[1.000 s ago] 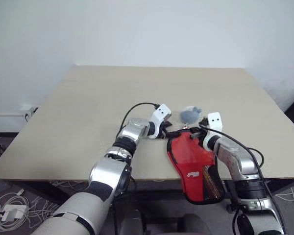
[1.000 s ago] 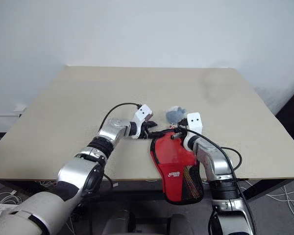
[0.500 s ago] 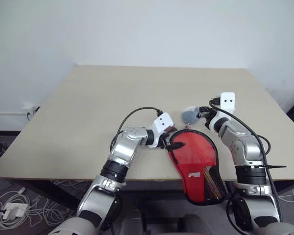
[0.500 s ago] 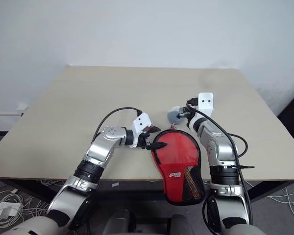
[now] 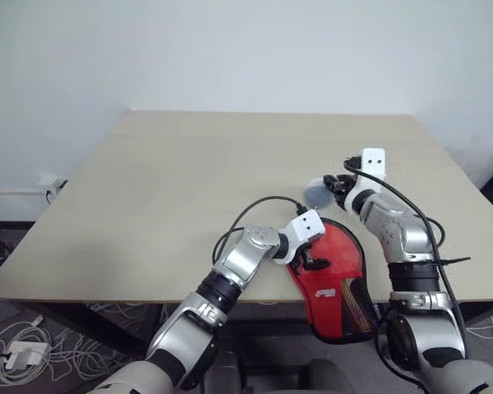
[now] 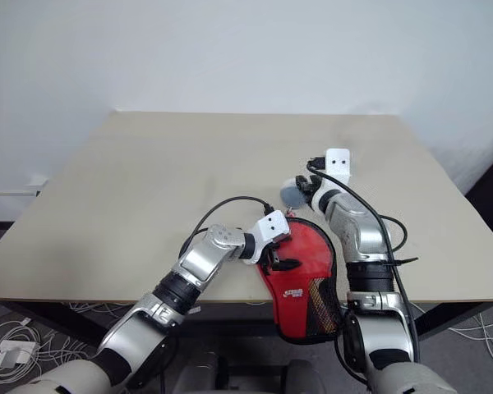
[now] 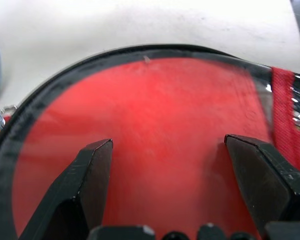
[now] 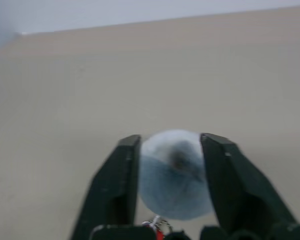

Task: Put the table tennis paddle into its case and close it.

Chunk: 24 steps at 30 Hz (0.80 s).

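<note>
Case [image 5: 333, 279] lies red side up at the counter's [image 5: 148, 197] near edge, narrow mesh end hanging off toward the near side, round end on the counter. No paddle visible outside it; contents can't be told. Left tool [image 7: 167, 165] sits over the case's round red part from the left, fingers [image 7: 92, 175] spread apart, nothing between them, red fabric right under the tips. Farther back, just past the case's far rim, a pale grey-blue pompom [image 8: 172, 172] lies on the counter. Right tool [image 8: 170, 170] is near it, fingers slightly parted; whether they are around the pompom yet is unclear, contact unclear.
</note>
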### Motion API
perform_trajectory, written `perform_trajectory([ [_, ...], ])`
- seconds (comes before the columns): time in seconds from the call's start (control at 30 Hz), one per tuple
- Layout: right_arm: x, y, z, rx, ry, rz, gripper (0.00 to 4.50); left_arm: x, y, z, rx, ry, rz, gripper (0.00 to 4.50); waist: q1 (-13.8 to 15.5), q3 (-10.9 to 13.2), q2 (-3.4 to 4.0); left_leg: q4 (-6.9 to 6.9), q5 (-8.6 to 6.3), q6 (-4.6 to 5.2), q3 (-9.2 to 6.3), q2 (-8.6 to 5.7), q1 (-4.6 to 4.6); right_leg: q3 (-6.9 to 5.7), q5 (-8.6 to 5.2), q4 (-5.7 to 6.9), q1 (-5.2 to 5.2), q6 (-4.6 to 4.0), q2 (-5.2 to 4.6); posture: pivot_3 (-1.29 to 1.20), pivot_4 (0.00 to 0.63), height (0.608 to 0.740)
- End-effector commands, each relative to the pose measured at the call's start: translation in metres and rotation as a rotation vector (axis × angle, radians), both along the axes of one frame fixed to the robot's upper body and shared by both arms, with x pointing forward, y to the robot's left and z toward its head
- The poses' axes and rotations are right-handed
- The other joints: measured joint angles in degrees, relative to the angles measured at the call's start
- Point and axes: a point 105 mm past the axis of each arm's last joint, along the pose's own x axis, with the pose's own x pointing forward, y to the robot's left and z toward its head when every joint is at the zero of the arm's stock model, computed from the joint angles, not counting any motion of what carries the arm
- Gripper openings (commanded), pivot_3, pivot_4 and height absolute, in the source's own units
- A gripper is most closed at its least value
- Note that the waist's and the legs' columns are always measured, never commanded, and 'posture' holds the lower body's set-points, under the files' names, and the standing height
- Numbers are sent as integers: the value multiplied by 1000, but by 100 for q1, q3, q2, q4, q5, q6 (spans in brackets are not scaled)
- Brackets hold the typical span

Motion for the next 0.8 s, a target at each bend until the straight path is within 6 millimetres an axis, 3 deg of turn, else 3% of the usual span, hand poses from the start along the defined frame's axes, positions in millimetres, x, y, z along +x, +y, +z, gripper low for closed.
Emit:
perform_trajectory([
  [0.03, 11, 5, 16, 0, -33, 3, 2886, 4, 8, -17, 79, 11, 45, 3791, -1, 0, 0, 0, 0, 0, 1, 0, 0, 0, 0, 0, 0, 0, 0, 0, 0, 740],
  [0.2, 22, 16, 11, -8, -23, 15, 2886, 4, 8, -17, 75, 2, 55, 3791, -3, -1, 1, -1, 0, 0, 1, 0, 1, 0, 1, 1, 0, -1, 0, 0, 0, 740],
  [0.37, 30, 9, -11, -108, 27, -29, 2886, 1, 9, -20, 82, 10, 58, 3791, -3, -1, 2, -1, 0, 0, 1, 0, 2, 0, 1, 1, 1, -1, 0, 0, 0, 740],
  [0.8, 25, 1, -49, -262, 250, 13, 2886, -1, 12, -21, 85, 20, 78, 3791, -30, -7, 4, -4, 0, -1, 0, 1, 10, 0, 1, 2, 4, -1, 1, 0, 0, 740],
])
